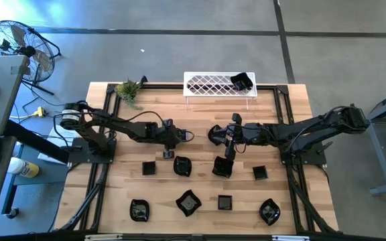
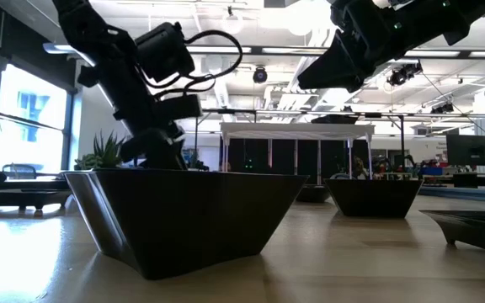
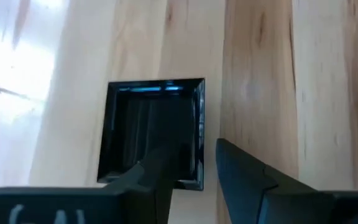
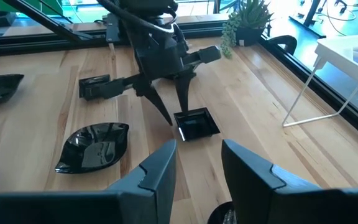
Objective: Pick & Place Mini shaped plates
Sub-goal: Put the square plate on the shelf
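The small glossy black square plate (image 3: pixel 154 130) lies flat on the pale wooden counter (image 1: pixel 200 124), in front of the white lattice wire rack (image 1: pixel 216 85). The left gripper (image 4: pixel 174 107) is lowered over it, jaws open, straddling one edge. The right gripper (image 4: pixel 197 165) is held well off to the right of the plate, jaws parted and empty.

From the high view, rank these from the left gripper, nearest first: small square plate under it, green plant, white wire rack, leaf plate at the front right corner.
1. small square plate, directly at the left gripper
2. green plant, back left
3. white wire rack, back centre; close to the plant's rank
4. leaf plate, front right corner
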Controlling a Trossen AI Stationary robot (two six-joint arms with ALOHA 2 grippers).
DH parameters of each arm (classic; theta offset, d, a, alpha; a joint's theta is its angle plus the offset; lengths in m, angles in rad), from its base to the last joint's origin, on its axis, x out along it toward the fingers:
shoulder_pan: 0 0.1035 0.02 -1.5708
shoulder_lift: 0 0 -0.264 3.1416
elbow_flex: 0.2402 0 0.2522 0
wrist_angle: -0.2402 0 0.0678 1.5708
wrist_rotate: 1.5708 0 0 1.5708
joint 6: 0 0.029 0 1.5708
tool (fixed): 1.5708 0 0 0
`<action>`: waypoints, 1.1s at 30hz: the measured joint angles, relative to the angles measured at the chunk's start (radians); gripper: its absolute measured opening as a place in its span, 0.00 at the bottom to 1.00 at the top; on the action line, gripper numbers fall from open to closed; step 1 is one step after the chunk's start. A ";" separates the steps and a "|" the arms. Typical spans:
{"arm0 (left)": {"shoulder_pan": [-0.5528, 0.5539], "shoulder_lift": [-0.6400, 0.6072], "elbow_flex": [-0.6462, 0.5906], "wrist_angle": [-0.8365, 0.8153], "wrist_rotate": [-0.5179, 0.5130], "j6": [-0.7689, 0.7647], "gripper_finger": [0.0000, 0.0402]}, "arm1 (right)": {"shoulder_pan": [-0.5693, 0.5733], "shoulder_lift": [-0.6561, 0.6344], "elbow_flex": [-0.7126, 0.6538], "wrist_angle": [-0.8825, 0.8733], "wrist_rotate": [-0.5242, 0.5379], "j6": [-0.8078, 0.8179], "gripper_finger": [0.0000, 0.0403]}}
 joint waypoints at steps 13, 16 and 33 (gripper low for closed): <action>0.000 0.036 0.000 0.017 -0.019 -0.003 0.23 | 0.000 0.000 0.000 0.005 0.000 0.000 0.31; 0.000 0.036 0.000 0.015 -0.006 0.005 0.15 | 0.000 0.000 0.000 0.005 0.000 -0.001 0.31; 0.001 -0.125 0.012 -0.056 0.060 0.028 0.03 | 0.000 0.000 0.000 0.005 0.000 -0.007 0.31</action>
